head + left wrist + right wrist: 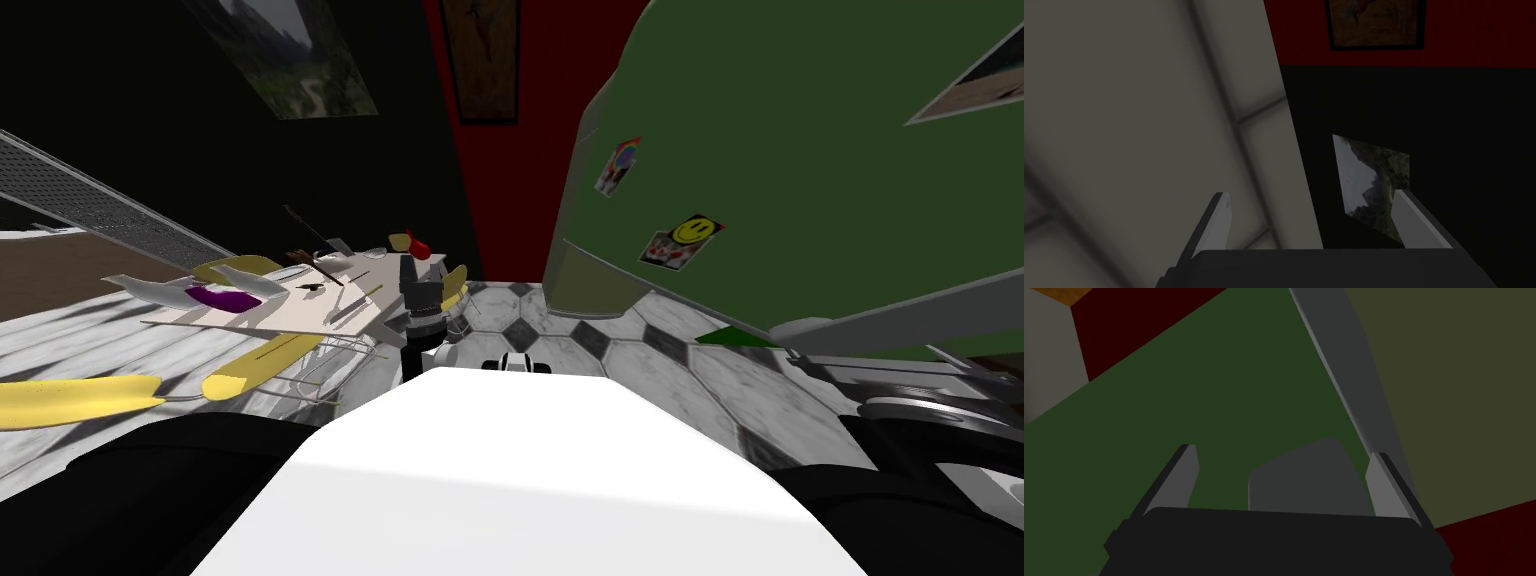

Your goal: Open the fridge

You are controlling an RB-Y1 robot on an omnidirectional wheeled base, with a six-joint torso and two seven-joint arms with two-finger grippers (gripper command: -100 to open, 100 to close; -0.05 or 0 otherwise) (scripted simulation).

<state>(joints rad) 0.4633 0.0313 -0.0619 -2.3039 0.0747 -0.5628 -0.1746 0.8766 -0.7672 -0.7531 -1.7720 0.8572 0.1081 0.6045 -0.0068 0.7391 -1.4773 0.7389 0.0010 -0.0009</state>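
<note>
The right jaws stand apart, facing the green fridge door (1199,388); the end of its grey handle (1304,480) sits between them.

We're in a home kitchen: green fridge (800,150) w/ stickers (683,240) on its door, black-and-white tiled floor (650,350), table (280,305) cluttered w/ utensils (350,303), a framed pic (480,60) on the red wall (500,200).

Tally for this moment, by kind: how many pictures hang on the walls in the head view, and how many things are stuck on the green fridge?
Wall pictures: 2 (landscape picture, dark-framed picture)
Stuck on the fridge: 3 (rainbow sticker, smiley sticker, cut-off picture)
Total: 5
</note>
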